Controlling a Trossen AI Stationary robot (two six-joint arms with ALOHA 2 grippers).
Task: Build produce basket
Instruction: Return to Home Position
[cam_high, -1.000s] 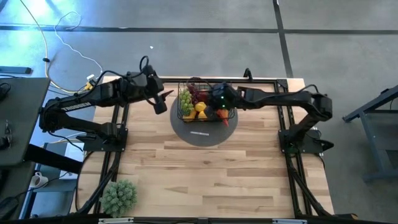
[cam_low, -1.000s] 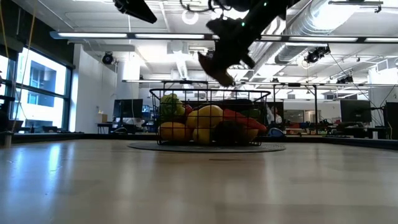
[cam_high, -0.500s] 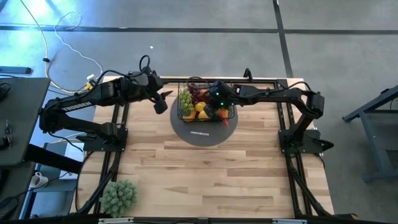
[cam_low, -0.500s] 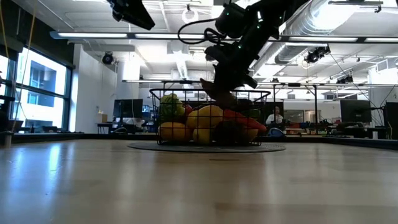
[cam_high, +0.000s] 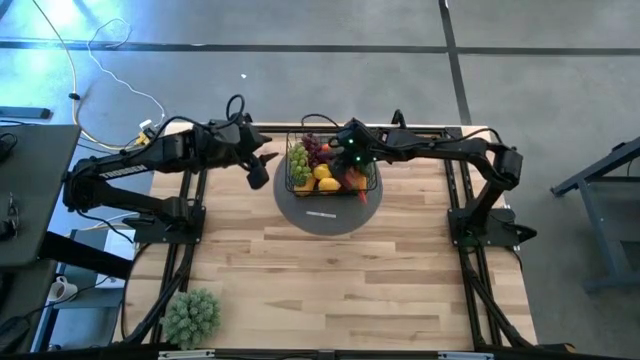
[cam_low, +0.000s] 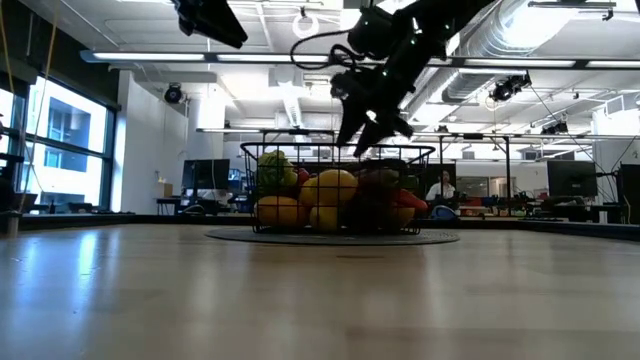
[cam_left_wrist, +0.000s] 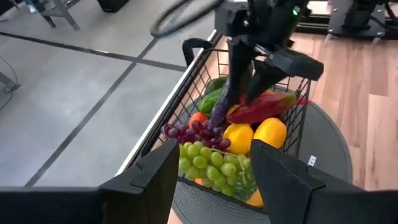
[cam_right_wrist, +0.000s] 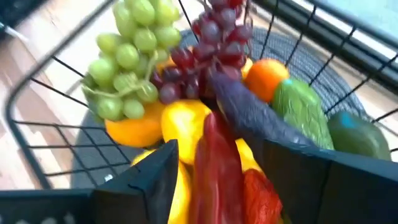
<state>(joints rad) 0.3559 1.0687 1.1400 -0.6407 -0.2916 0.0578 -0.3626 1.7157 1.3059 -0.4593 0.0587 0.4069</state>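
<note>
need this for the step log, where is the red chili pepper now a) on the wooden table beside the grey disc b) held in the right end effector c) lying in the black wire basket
C: the red chili pepper lies inside the black wire basket, under the open, empty right end effector; the left end effector hangs open beside the basket.

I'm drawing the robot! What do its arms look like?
The left arm and right arm are black jointed tubes. The left end effector and right end effector each have two dark fingers. A black cable loops by the left wrist; green lights dot the right.
</note>
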